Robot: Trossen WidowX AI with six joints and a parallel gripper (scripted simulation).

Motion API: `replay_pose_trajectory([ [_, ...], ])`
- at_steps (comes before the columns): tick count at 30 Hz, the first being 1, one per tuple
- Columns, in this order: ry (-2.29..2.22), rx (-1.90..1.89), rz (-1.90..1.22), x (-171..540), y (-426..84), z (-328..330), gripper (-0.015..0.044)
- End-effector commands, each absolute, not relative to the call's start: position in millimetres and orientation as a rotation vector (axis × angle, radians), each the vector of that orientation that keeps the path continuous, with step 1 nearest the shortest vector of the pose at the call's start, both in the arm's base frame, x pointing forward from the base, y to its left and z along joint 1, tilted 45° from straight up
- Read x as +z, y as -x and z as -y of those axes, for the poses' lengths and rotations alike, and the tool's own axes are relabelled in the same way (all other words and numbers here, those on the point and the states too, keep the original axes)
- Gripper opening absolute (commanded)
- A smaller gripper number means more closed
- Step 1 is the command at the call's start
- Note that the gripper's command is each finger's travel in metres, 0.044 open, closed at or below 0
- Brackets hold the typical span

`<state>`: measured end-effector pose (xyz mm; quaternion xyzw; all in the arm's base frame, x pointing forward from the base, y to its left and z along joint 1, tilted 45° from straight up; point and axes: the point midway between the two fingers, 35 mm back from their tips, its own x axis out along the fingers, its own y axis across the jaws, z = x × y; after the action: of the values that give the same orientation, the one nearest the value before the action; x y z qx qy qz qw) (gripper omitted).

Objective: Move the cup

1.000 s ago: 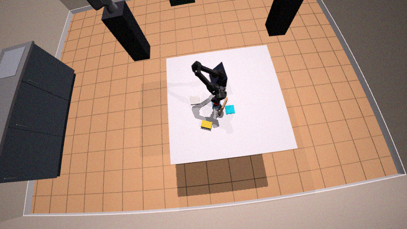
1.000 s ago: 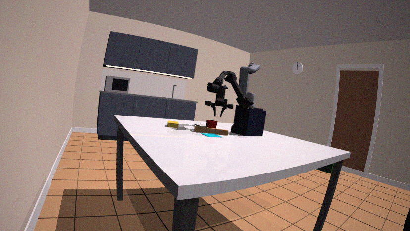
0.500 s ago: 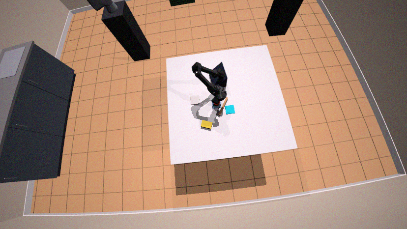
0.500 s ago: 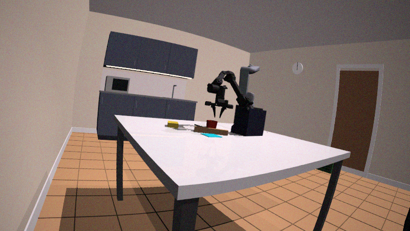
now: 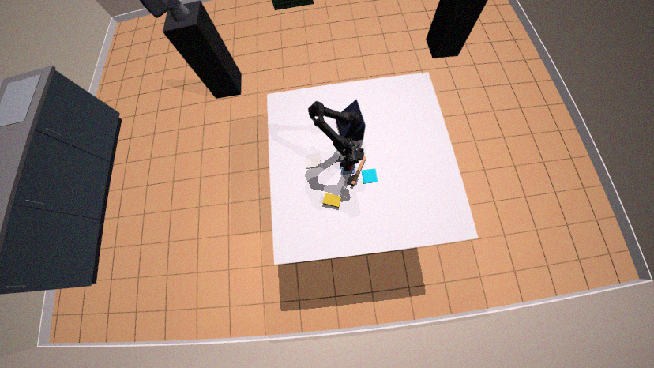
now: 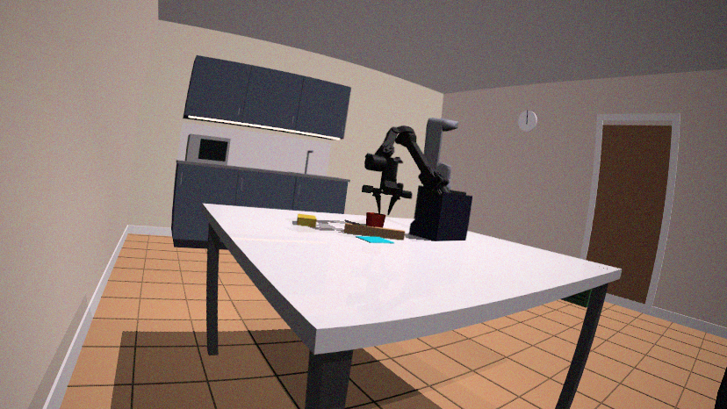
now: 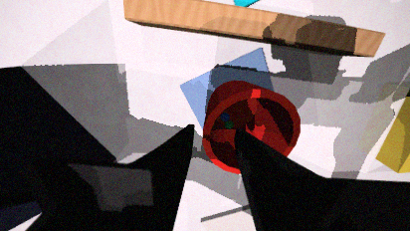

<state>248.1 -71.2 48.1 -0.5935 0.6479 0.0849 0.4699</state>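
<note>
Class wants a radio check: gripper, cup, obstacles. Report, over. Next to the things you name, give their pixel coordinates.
Gripper [image 5: 349, 168] [image 6: 384, 213] [image 7: 214, 131] partly open, empty, above cup. Red cup [image 6: 375, 219] [image 7: 294, 124] upright on blue pad [image 7: 195, 92], marbles inside. Wooden bar [image 5: 358, 171] [image 6: 373, 231] [image 7: 239, 22] between cup and cyan pad [image 5: 370, 175] [image 6: 375, 239] [image 7: 245, 2].

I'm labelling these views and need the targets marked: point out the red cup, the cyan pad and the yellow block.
Red cup [image 6: 375, 219] [image 7: 252, 130]: exterior, side wall; wrist, inside the mouth.
Cyan pad [image 5: 370, 175] [image 6: 375, 239]: top and exterior, upper face.
Yellow block [image 5: 332, 199] [image 6: 305, 220] [image 7: 399, 141]: top, upper face; exterior and wrist, side.
</note>
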Motion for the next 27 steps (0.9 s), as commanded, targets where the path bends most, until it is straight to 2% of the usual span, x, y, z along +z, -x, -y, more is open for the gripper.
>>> replay_pose_trajectory([
  [1,1.458,0.216,-1.599,40.7,-246.7,77.1,0.0148],
  [27,1.464,0.21,-1.601,19.9,-248.4,100.2,0.0148],
])
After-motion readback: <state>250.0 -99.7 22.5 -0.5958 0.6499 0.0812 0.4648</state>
